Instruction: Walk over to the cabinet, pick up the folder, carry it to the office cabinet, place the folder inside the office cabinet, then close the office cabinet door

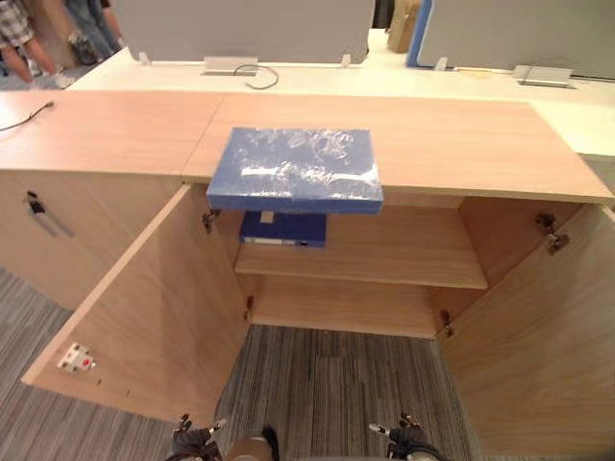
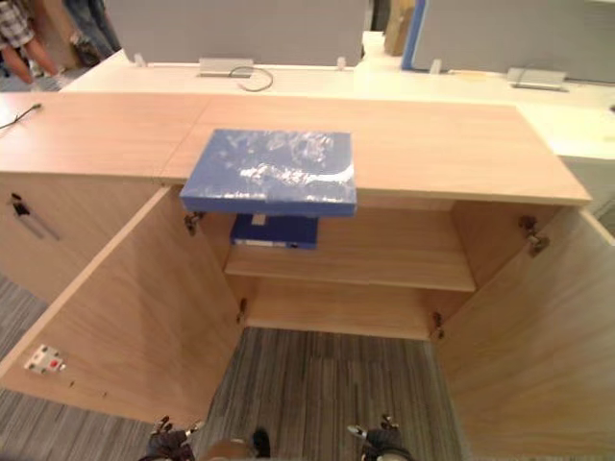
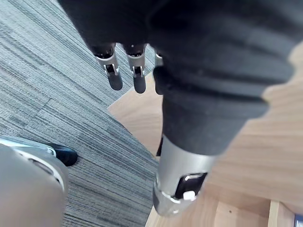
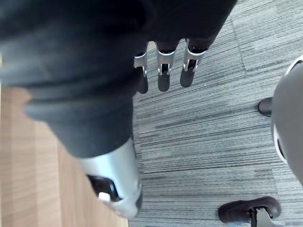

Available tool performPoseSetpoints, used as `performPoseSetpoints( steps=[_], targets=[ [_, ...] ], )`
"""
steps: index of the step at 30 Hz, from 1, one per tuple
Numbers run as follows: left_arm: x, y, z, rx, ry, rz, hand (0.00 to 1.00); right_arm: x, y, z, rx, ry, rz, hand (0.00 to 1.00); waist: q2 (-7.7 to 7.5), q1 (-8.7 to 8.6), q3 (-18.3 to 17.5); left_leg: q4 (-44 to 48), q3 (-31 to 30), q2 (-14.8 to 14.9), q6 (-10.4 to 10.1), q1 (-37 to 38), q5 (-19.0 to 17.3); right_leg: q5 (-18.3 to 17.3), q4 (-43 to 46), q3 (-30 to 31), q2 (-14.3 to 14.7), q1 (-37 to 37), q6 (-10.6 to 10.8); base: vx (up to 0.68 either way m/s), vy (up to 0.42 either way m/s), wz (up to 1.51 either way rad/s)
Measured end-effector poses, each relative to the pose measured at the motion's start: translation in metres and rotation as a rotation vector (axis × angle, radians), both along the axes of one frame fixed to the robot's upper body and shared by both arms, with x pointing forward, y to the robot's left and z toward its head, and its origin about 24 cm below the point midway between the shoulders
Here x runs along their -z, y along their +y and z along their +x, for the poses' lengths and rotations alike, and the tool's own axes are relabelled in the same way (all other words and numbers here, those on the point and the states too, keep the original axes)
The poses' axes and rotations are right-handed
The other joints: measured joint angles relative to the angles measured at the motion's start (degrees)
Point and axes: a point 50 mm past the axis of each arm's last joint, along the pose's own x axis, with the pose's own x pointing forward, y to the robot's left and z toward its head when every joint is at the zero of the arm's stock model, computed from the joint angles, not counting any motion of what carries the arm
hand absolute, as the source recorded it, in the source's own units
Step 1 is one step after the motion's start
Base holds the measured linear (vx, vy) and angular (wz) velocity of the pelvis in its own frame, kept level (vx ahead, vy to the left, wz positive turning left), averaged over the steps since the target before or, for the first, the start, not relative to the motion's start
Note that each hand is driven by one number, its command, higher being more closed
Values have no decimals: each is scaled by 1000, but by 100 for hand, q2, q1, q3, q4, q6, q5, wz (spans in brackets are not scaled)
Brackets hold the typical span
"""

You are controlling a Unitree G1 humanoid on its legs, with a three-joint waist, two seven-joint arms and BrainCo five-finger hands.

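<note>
A blue folder (image 1: 296,168) wrapped in shiny film lies flat on the wooden cabinet top (image 1: 461,144), its near edge jutting past the front. Below it the cabinet stands with both doors swung wide. A second blue folder (image 1: 283,229) lies on the upper shelf (image 1: 384,254) inside. My left hand (image 1: 197,440) and right hand (image 1: 408,440) hang low at the bottom of the eye views, far from the folder. In the left wrist view the left hand's fingers (image 3: 113,75) hang relaxed above the carpet. The right hand's fingers (image 4: 163,71) hang likewise, and both hands hold nothing.
The left door (image 1: 154,307) and right door (image 1: 538,336) flank the opening, with grey carpet (image 1: 336,384) between them. A neighbouring cabinet with a key (image 1: 36,205) stands at the left. Behind are a white desk (image 1: 384,82) with grey partitions and people (image 1: 19,38) at the far left.
</note>
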Motion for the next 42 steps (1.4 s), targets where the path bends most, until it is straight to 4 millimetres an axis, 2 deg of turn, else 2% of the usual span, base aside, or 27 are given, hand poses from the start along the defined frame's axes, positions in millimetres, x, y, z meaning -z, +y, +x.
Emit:
performPoseSetpoints(
  steps=[2,3,5,6,7,8,10,12,13,14,15,16,19,20,22,25,28,29,30,31,32,34,35,36,38,40,42],
  targets=[
    [1,-8,1,19,2,-16,0,1,-8,-5,1,19,-11,0,105,-46,-14,-408,35,-108,59,153,173,-1,235,39,-111,-201,0,62,108,-26],
    [2,-12,-1,17,6,-29,0,-1,-19,-6,15,20,-26,0,206,-59,6,-600,43,-159,69,307,183,-3,913,113,-297,-548,0,61,164,-39],
    [3,-13,-2,16,9,-30,0,-2,-23,-4,30,10,-33,0,239,-97,30,-713,97,-320,110,531,51,-6,2093,81,-678,-1022,-80,57,190,-24],
    [3,-13,-3,13,11,-31,0,-3,-23,-2,29,-3,-35,0,233,-135,46,-738,131,-404,167,617,2,98,2652,14,-905,-1243,-289,56,200,-13],
    [3,-13,-6,9,16,-31,0,-4,-22,0,22,-20,-33,0,250,-161,59,-780,187,-430,193,708,-13,101,3001,-76,-1079,-1391,-363,42,152,-13],
    [3,-12,-6,9,16,-29,0,-4,-22,1,18,-25,-31,0,250,-162,68,-794,194,-429,211,749,-18,63,3098,-94,-1085,-1440,-321,34,77,-12],
    [3,-11,-6,11,18,-24,0,-5,-22,2,19,-37,-31,0,264,-181,100,-771,165,-361,256,789,-45,-307,3074,-257,-986,-1597,-213,32,32,1],
    [3,-11,-4,6,12,-27,0,-6,-22,4,20,-46,-32,0,265,-206,144,-655,62,-222,308,796,-146,-601,2858,-280,-718,-1717,-160,17,-71,20],
    [3,-12,-5,2,13,-30,0,-6,-21,5,22,-51,-30,0,273,-257,164,-541,-34,-65,253,800,-195,-639,2530,-268,-434,-1727,-109,10,-160,43],
    [3,-11,-6,0,15,-26,0,-5,-16,3,17,-46,-19,0,196,-255,153,-436,-110,20,138,772,-261,-563,1937,-211,-183,-1654,-170,-7,-233,45],
    [2,-9,-4,-1,9,-20,0,-4,-13,2,13,-41,-12,0,84,-241,156,-400,-147,-15,59,791,-313,-321,1575,-251,-174,-1597,-353,-1,-294,33],
    [1,-4,-2,-9,-1,-4,0,-2,-8,0,22,-33,4,0,-84,-206,184,-416,-180,-62,-18,899,-334,-321,1281,-366,-229,-1485,-217,13,-263,14],
    [3,-11,-10,-66,11,-34,0,-3,-11,0,11,-37,-9,0,77,-179,58,-393,-132,262,-198,854,-347,-332,941,-473,160,-1419,-319,99,-224,-6],
    [4,-10,-12,-90,10,-37,0,-4,-12,1,13,-39,-10,0,87,-182,58,-378,-135,387,-331,846,-356,-337,801,-518,322,-1352,-358,100,-171,-4],
    [4,-9,-14,-120,10,-41,0,-3,-10,-1,16,-36,-7,0,69,-163,54,-259,-147,558,-470,848,-475,-353,594,-562,538,-1202,-403,152,-208,-2],
    [4,-8,-15,-148,10,-47,0,-2,-10,-4,53,-30,-2,0,73,-160,54,155,-206,764,-587,816,-819,-393,334,-678,766,-881,-465,199,-147,7],
    [3,-3,-15,-218,-14,-56,0,-1,-8,-7,131,-30,25,0,84,-125,52,1483,-276,992,-569,269,-1316,-416,94,-705,949,-650,-488,194,-81,5],
    [2,-1,-13,-255,-31,-59,0,-1,-8,-8,148,-28,28,0,70,-104,78,2458,-328,1133,-472,-127,-1433,-426,71,-720,993,-531,-504,142,-60,-6],
    [1,0,-12,-273,-40,-62,0,-1,-8,-9,151,-27,27,0,71,-80,103,2943,-324,1202,-465,-298,-1425,-426,65,-723,1017,-461,-505,152,-39,-10],
    [-1,2,-10,-297,-59,-59,0,-1,-9,-9,151,-29,22,0,63,-24,186,3844,-286,1344,-400,-647,-1365,-443,10,-711,1058,-233,-538,139,-4,-15],
    [-2,2,-8,-294,-70,-57,0,-1,-9,-9,154,-28,16,0,50,42,223,4206,-195,1400,-373,-793,-1567,-480,-58,-692,1043,-43,-595,150,14,-15],
    [-3,1,-4,-271,-84,-57,0,-1,-9,-10,153,-21,16,0,64,55,231,3817,-19,1275,-297,-1000,-1745,-491,-43,-671,925,40,-576,177,93,-12],
    [-4,-2,-3,-251,-86,-58,0,-1,-11,-8,151,-26,11,0,125,60,204,2954,7,1112,-195,-1048,-1301,-548,49,-664,862,10,-474,195,161,-6],
    [-4,-4,-3,-236,-85,-59,0,-2,-14,-8,149,-26,3,0,179,68,176,2730,7,1054,-232,-997,-1335,-614,104,-658,852,-32,-369,253,215,13],
    [-10,5,5,-200,-124,-32,0,1,0,-11,141,-9,39,0,-140,71,136,2088,48,593,-156,-789,-1241,-647,95,-653,500,-147,-320,220,189,23],
    [-15,4,10,-171,-160,-23,0,1,2,-10,143,-12,43,0,-198,71,127,1855,47,393,-64,-644,-1168,-631,154,-666,331,-93,-322,166,120,23],
    [-25,5,18,-138,-226,-8,0,1,2,-10,138,-13,43,0,-191,82,110,1558,45,279,-32,-454,-1048,-546,226,-672,244,-59,-287,139,76,17]
  ],
)
